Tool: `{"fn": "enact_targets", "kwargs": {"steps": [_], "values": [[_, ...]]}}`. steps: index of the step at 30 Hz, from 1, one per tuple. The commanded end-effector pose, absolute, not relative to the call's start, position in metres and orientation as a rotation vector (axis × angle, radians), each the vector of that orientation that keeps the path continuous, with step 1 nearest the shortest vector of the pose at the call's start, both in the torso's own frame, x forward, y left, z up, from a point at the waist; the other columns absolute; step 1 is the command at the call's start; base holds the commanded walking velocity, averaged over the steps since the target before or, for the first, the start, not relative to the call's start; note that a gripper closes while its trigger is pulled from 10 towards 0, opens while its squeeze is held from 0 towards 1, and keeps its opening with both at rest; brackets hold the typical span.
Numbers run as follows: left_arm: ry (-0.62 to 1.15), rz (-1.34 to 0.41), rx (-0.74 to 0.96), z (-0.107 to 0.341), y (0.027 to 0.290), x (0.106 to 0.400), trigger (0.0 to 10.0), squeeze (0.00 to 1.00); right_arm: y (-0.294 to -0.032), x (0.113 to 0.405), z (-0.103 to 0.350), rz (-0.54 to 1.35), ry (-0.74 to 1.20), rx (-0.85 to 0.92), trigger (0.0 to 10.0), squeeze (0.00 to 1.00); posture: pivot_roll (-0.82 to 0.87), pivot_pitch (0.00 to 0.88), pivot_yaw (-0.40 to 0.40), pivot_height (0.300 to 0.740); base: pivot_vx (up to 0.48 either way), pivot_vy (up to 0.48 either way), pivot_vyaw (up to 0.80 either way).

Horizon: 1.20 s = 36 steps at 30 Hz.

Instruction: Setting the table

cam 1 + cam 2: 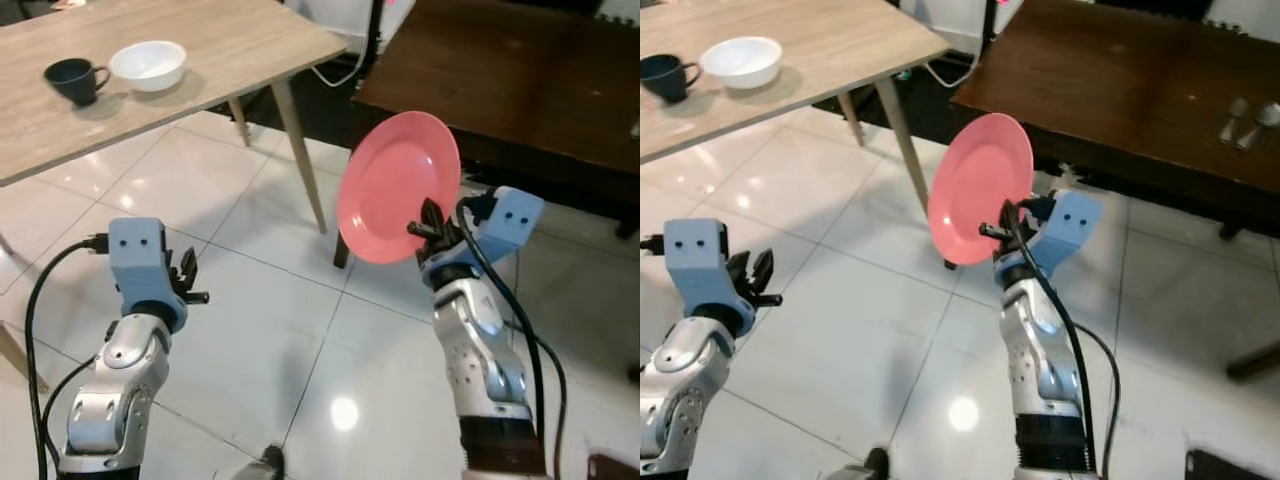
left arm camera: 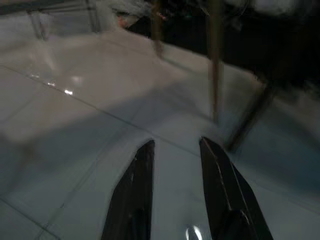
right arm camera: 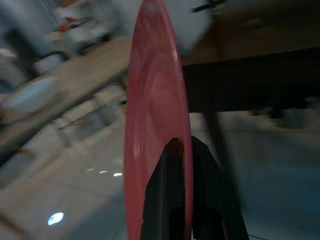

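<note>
A: At centre right of the head view, what is held?
B: The right gripper [image 1: 430, 228] pinches a pink plate [image 1: 398, 187] by its lower rim, upright, above the tiled floor [image 1: 250, 330].
A: Upper left?
B: A mug [image 1: 76, 79] beside a bowl [image 1: 148, 64] on a pale table [image 1: 240, 45].
A: Left wrist view?
B: The left gripper [image 2: 175, 192], fingers spread, above the floor.
A: Right wrist view?
B: The plate edge-on, clamped between the fingers [image 3: 167, 200].

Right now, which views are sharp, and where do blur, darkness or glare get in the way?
Both eye views are sharp; ceiling lights glare off the floor tiles. The left wrist view is dim and soft, the left tool dark against the shaded floor. In the right wrist view the pink plate, pinched by the right tool, is fairly clear, with a smeared background.
</note>
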<state>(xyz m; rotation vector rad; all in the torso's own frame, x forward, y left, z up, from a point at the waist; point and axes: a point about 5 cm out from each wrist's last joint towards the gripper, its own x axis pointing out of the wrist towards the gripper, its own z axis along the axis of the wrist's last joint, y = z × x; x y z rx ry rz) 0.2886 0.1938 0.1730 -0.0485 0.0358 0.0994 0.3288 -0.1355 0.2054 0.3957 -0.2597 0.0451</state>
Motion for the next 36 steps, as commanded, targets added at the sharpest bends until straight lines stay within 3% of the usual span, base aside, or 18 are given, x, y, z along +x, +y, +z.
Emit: {"fn": "enact_targets", "kwargs": {"steps": [1,14,36], "values": [[0.076,0.111,-0.053,0.164,0.194,0.286,10.0,0.00,-0.135,0.328,0.200,0.048,-0.241,0.385,10.0,0.00,0.09,0.135,0.050,0.740,0.000,0.000,0.80],[0.075,0.139,-0.050,0.164,0.197,0.287,10.0,0.00,-0.133,0.328,0.202,0.059,-0.249,0.386,10.0,0.00,0.09,0.133,0.049,0.740,0.000,0.000,0.78],[0.072,0.157,-0.037,0.164,0.201,0.288,10.0,0.00,-0.134,0.327,0.212,0.075,-0.304,0.433,10.0,0.00,0.10,0.119,0.048,0.740,0.465,0.000,0.00]]}}
